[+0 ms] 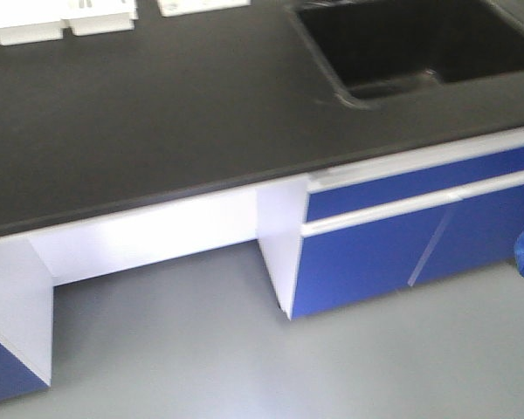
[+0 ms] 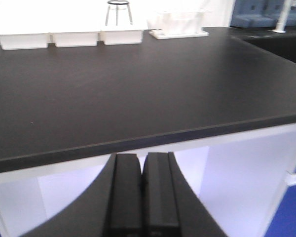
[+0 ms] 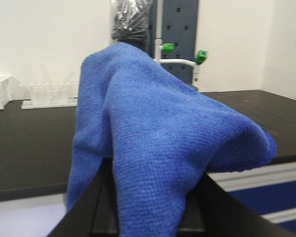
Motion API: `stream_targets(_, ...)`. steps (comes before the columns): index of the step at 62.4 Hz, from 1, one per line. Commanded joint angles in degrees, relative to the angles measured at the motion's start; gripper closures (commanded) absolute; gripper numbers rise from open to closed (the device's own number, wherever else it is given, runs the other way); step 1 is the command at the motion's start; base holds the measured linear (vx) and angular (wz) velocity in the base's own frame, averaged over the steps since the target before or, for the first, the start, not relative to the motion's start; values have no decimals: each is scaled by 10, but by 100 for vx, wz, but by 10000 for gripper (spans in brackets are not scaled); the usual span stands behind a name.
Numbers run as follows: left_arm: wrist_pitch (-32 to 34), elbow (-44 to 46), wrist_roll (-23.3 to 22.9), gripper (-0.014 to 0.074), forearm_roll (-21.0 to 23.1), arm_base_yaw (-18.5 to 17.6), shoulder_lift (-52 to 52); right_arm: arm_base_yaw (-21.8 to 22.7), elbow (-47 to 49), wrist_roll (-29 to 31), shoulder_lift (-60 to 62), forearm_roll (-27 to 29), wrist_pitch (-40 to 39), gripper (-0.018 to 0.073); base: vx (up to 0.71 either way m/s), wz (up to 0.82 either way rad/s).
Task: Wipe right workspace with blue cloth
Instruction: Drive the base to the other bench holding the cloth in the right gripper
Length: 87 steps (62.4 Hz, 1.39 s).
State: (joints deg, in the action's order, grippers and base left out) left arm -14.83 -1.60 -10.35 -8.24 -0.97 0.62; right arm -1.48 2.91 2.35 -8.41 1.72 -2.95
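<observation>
Black sink [image 1: 410, 39], white trays [image 2: 74, 38], blue cabinets [image 1: 375, 262].

The left gripper [image 2: 142, 165] sits at the bottom centre of its wrist view, its two black fingers [image 2: 126, 192] pressed flat together. The right gripper [image 3: 153, 202], low in its frame, grips the blue cloth [image 3: 163, 133], which hides its fingertips.

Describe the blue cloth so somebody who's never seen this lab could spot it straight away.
Find the long black benchtop with the sink. In front of it, off the counter, the right claw carries the blue cloth draped over it. It is the only soft, woven blue thing; the blue cabinet fronts are hard and flat.
</observation>
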Motion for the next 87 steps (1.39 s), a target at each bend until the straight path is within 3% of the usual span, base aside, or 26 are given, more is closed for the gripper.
stream_targets(1,46,-17,-5,602,-1,-3,9,0,16,2,-5,-2,-55,559,-32,-38)
stream_targets(34,46,-17,-5,602,-1,-3,9,0,16,2,-5,-2,-54,559,-29,-44)
stream_targets(87,46,-17,-5,602,-1,-3,9,0,16,2,-5,-2,-54,559,-19,-67)
